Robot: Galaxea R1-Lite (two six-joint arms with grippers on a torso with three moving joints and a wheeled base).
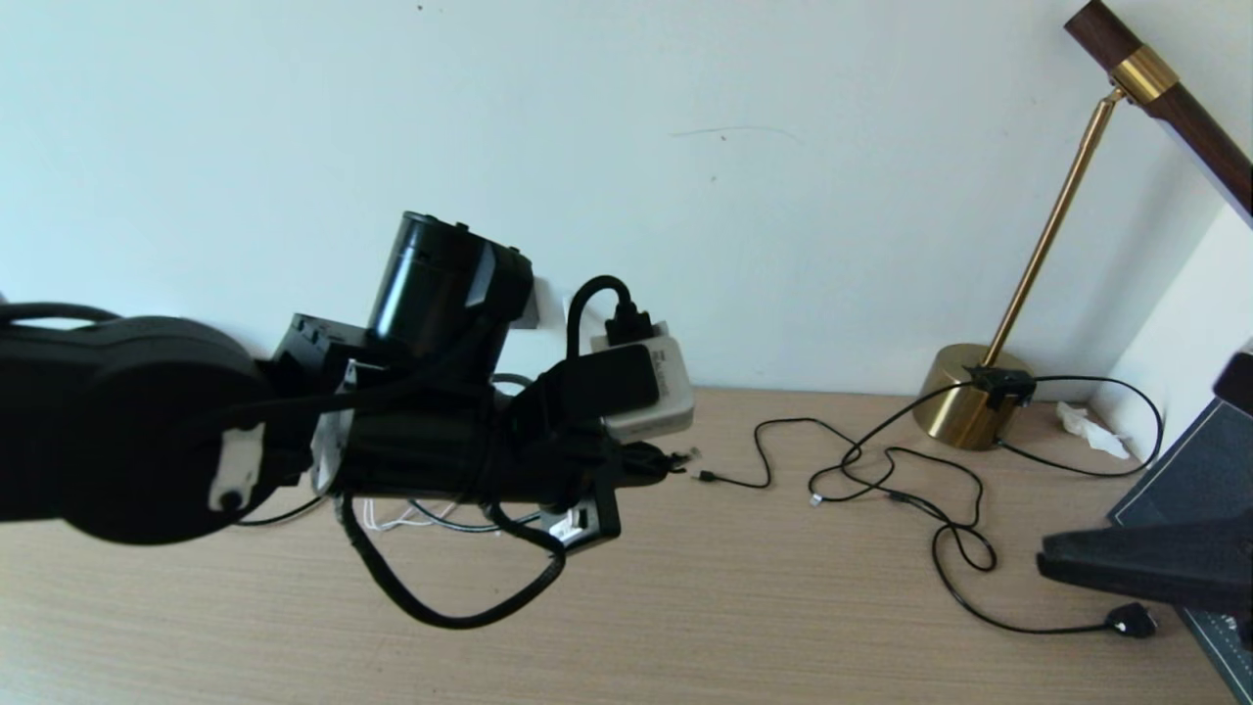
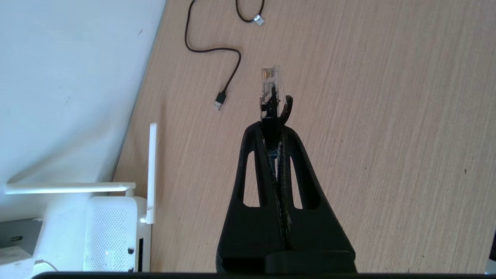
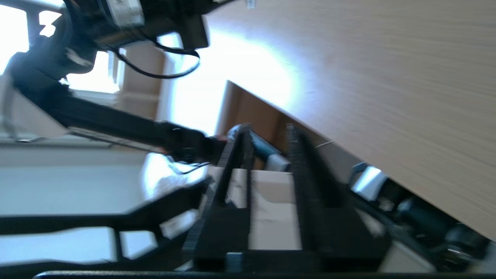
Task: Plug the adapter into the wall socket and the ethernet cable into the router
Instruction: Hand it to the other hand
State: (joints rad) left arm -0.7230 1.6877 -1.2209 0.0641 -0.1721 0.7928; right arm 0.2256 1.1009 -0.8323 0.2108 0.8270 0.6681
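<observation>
The left gripper [image 2: 273, 128], closed on the ethernet cable's plug [image 2: 270, 91], hung over the desk [image 1: 685, 607] left of centre. The router [image 2: 112, 232] stood at the far left against the wall, left of the gripper. Thin cables [image 1: 881, 470] lay on the desk to the right, before the lamp [image 1: 969, 397] in the far right corner. The right gripper [image 1: 1145, 568] hung near right.

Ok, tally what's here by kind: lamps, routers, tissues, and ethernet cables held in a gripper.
lamp: 1
router: 1
tissue: 1
ethernet cable, plug pinched in the left gripper: 1
Total: 4
</observation>
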